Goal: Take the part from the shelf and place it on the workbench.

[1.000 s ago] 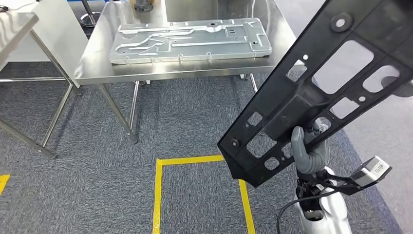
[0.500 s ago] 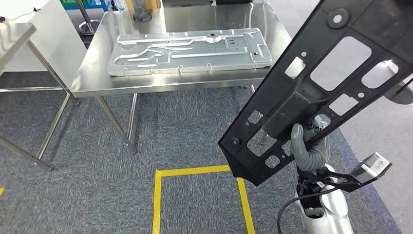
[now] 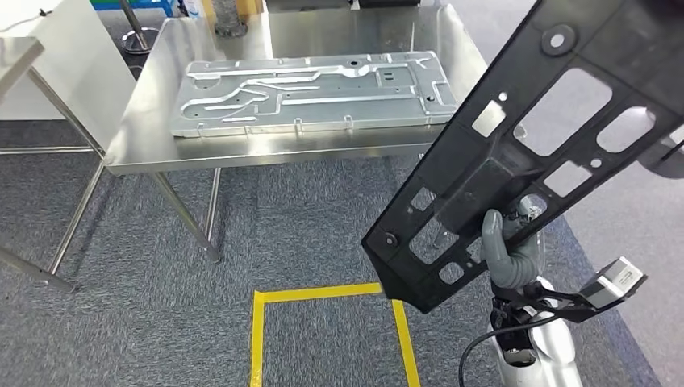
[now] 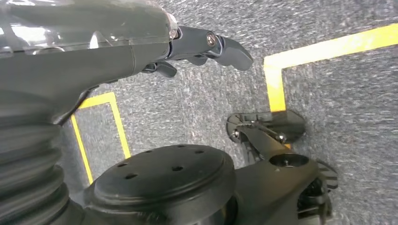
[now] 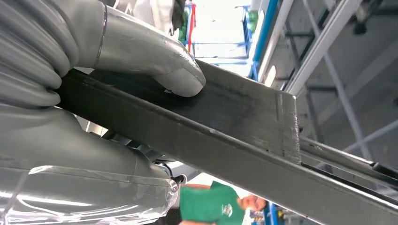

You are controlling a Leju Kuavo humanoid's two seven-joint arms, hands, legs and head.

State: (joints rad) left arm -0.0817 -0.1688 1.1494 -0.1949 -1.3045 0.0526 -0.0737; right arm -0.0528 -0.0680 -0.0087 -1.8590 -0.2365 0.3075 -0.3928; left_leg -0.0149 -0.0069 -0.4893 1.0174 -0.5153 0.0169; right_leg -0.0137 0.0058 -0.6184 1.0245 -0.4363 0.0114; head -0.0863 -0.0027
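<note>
Gripping the black part point(image 3: 524, 153) near its lower end, the right hand point(image 3: 510, 250) is holding it tilted, the workbench point(image 3: 145, 129) ahead; top-heavy, it could slip.

Bright, even light; glare on the steel workbench point(image 3: 145, 137); wrist views blurred.

Right hand point(image 3: 510, 250) raised, fingers clenched
</note>
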